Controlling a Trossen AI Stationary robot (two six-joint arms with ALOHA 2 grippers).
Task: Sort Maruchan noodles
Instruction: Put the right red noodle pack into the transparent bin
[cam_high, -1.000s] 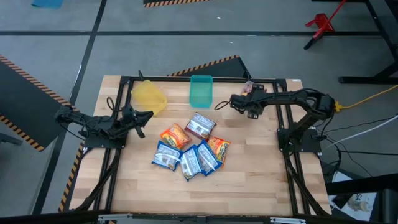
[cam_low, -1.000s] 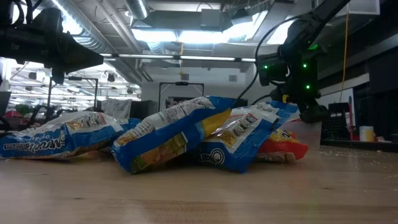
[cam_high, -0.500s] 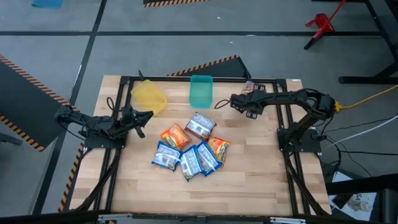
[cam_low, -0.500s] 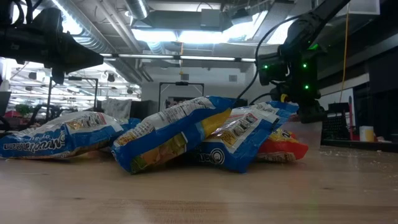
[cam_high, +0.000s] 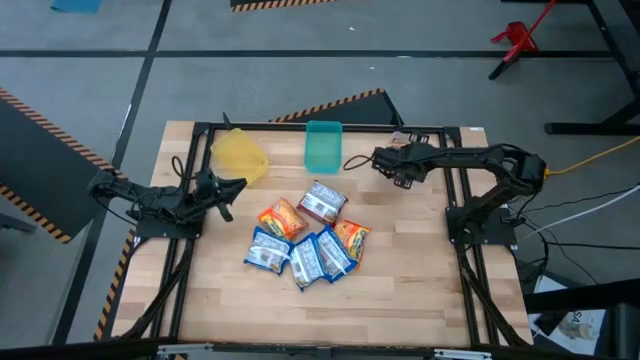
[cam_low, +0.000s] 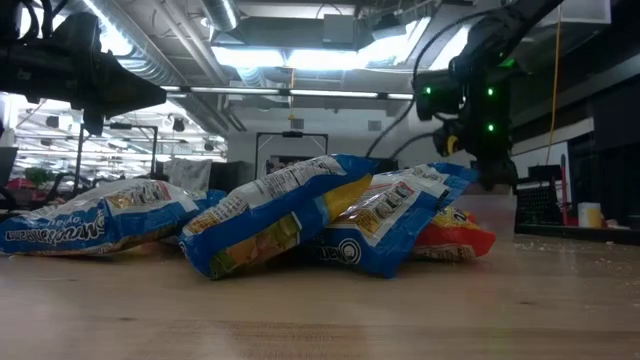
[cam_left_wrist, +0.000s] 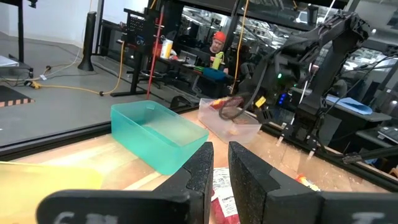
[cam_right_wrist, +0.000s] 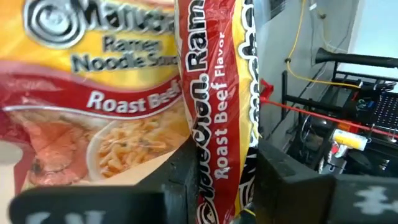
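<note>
On my right wrist feed the right end effector has its two dark fingers pressed against a glossy red Roast Beef ramen packet standing on edge between them, so I read it as clamped on that packet. Just behind it lies a second red-and-yellow Roast Beef packet, face toward the camera. From above, that end effector sits at the back of the table, beside the clear plastic bin, which appears in the left wrist feed with something red inside.

The teal rectangular plastic bin stands just left of there, and the yellow plastic bin farther left, both near the back edge of the light wooden table.

The remaining noodles, a loose pile of blue-and-white and orange-yellow ramen packets, lie overlapping at the middle of the table, well apart from the right arm.

The left end effector hovers at the left side, between the yellow bin and the pile; its fingers stand nearly together with nothing between them.
</note>
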